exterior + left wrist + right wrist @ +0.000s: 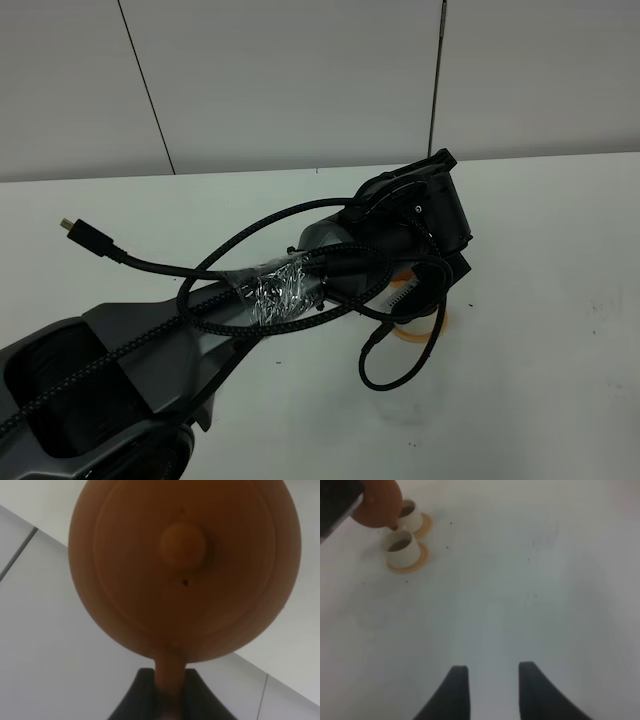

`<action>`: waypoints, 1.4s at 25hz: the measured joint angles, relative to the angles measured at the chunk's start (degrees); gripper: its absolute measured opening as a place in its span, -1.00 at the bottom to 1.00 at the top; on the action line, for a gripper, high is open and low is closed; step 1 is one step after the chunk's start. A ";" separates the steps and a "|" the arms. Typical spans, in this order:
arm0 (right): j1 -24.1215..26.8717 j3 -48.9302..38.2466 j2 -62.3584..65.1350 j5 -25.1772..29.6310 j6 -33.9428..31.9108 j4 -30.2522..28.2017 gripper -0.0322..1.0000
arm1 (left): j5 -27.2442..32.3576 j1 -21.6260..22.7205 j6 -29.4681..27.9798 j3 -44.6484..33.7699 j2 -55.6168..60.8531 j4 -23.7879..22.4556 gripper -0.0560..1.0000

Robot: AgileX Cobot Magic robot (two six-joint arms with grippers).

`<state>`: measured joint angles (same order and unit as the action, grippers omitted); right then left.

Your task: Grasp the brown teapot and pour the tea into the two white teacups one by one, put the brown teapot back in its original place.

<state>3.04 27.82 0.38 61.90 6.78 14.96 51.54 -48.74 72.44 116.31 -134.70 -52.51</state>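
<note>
White tabletop [520, 580] against grey panelled wall [300, 80]. Left gripper [170, 700] clamped on handle of round reddish-brown clay teapot [185, 565], tilted over two cream-white cups [402, 549] on orange saucers [407, 566]. Right gripper [492, 690] stands apart, empty.

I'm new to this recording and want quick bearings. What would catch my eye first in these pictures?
The brown teapot fills the left wrist view, its handle pinched in the shut left gripper. From the right wrist view it hangs tilted over the two white teacups on their orange saucers, dark tea showing in the nearer cup. In the high view the left arm, wrapped in looping black cable, hides most of this, while in its own wrist view the right gripper hovers open above bare white table.
</note>
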 joint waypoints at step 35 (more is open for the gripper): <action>0.00 0.00 0.00 0.00 0.00 0.00 -0.47 | -0.05 0.00 3.67 0.00 0.00 -1.38 -0.58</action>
<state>3.04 27.82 0.38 61.90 6.78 14.96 51.49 -48.74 76.11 116.31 -134.70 -53.89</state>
